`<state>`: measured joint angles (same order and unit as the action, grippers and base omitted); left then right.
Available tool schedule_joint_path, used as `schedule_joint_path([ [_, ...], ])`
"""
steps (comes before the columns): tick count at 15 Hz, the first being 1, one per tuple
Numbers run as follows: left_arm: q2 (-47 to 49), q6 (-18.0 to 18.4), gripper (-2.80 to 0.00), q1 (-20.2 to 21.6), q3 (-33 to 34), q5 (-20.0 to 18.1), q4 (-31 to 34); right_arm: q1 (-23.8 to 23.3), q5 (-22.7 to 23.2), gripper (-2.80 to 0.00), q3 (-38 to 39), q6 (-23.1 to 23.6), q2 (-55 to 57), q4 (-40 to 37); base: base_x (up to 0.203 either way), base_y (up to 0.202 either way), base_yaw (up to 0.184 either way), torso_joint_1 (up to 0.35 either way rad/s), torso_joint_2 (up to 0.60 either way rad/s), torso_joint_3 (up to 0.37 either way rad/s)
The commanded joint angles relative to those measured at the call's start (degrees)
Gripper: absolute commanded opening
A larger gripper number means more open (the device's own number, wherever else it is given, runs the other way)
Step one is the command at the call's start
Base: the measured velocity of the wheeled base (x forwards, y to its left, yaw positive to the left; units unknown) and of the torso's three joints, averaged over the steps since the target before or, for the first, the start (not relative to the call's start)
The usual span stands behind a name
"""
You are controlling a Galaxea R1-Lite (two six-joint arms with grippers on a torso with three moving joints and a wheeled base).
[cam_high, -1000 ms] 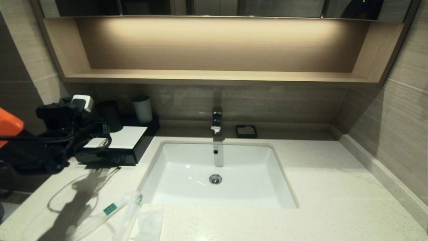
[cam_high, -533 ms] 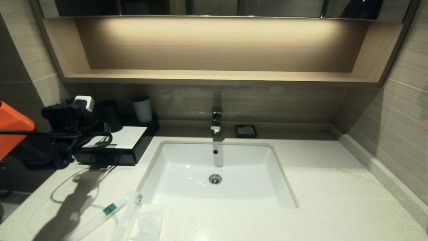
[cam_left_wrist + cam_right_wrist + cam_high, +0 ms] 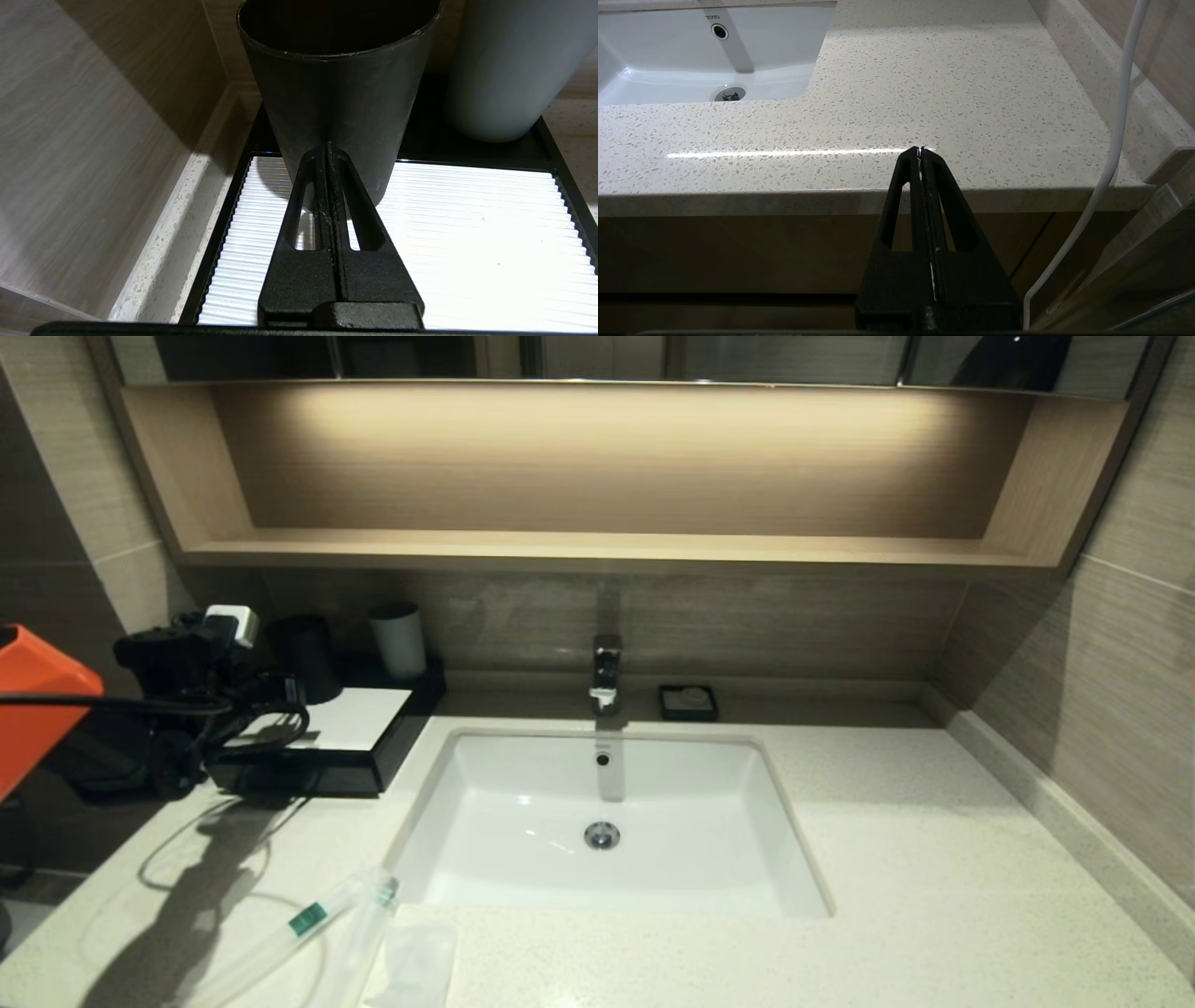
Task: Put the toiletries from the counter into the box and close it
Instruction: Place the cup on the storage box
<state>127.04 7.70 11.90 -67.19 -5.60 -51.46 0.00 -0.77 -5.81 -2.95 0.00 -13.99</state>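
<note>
The toiletries lie on the counter (image 3: 934,859) at the front left: a long clear packet with a green label (image 3: 306,919), a second clear packet (image 3: 359,947) and a flat white sachet (image 3: 415,963). The black box (image 3: 308,775) with its white top panel (image 3: 359,719) stands at the back left, its drawer pushed in. My left gripper (image 3: 283,698) is shut and empty over the ribbed white panel (image 3: 467,233), its tips (image 3: 328,144) close to the dark grey cup (image 3: 336,84). My right gripper (image 3: 920,149) is shut and empty, low in front of the counter's front edge (image 3: 738,200), out of the head view.
A dark grey cup (image 3: 303,658) and a pale grey cup (image 3: 397,639) stand on the back of the box. The white sink (image 3: 747,821) with its faucet (image 3: 606,672) is in the middle. A small black soap dish (image 3: 688,702) sits behind it. A wooden shelf (image 3: 597,549) hangs above.
My left arm has shifted a little down and toward the wall over the box. The toiletries and the box have not moved.
</note>
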Motion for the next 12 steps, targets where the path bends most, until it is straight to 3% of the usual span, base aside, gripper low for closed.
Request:
schedule_joint_path([
  [1,0.58,0.12,-2.80,-0.03,-0.30,-0.29,-0.30,0.00,-0.01,-2.80,0.01,-0.04,0.09,-0.07,0.000,0.000,0.000,0.000,0.00,0.000],
  [12,3.66,-0.96,-2.80,0.31,-6.61,-1.43,2.71,0.00,0.03,-2.80,-0.04,-0.04,0.09,-0.07,0.000,0.000,0.000,0.000,0.00,0.000],
])
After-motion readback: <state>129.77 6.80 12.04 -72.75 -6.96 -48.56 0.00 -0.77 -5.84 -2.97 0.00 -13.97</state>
